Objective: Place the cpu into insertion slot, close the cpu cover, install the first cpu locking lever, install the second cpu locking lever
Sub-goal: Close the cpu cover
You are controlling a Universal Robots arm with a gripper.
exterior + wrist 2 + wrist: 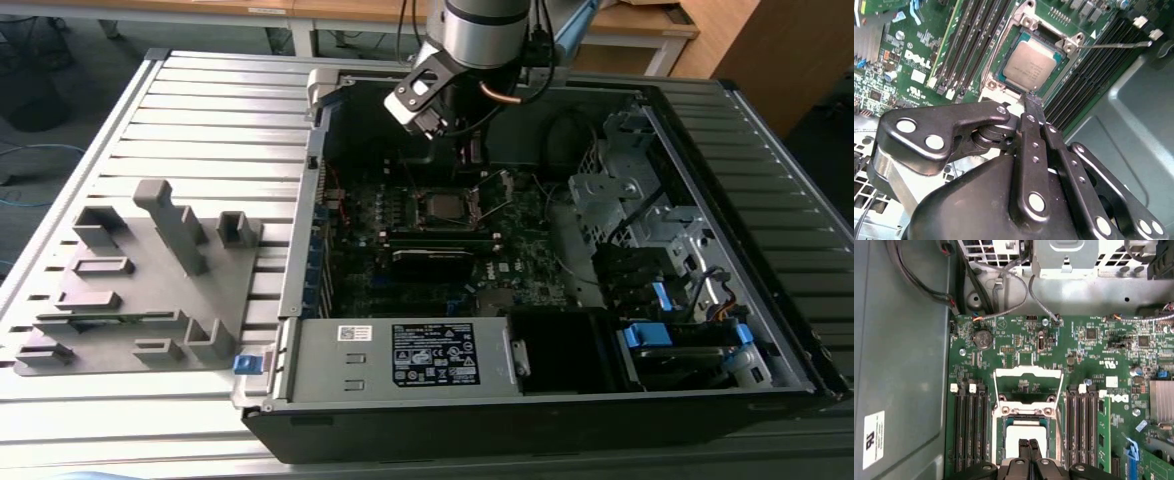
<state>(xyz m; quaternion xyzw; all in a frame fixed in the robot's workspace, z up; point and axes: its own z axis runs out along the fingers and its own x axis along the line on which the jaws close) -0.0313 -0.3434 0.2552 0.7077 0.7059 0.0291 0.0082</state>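
The cpu (1030,64) lies flat in the insertion slot (1004,82) on the green board, its dull silver face up; it also shows in the first wrist view (1021,434). The cpu cover (1028,373) stands open, its silvery frame swung back from the socket. One thin locking lever (1114,45) sticks out sideways past the socket. My gripper (1032,98) hovers just over the chip's edge with its black fingers together and nothing between them. In the exterior view the gripper (467,150) hangs inside the case above the socket (441,207).
Long black memory slots (966,425) flank the socket on both sides. The case holds a power supply box (400,355), a drive cage (627,190) and loose cables (1004,310). A grey fixture tray (134,280) lies on the slatted table at the exterior view's left.
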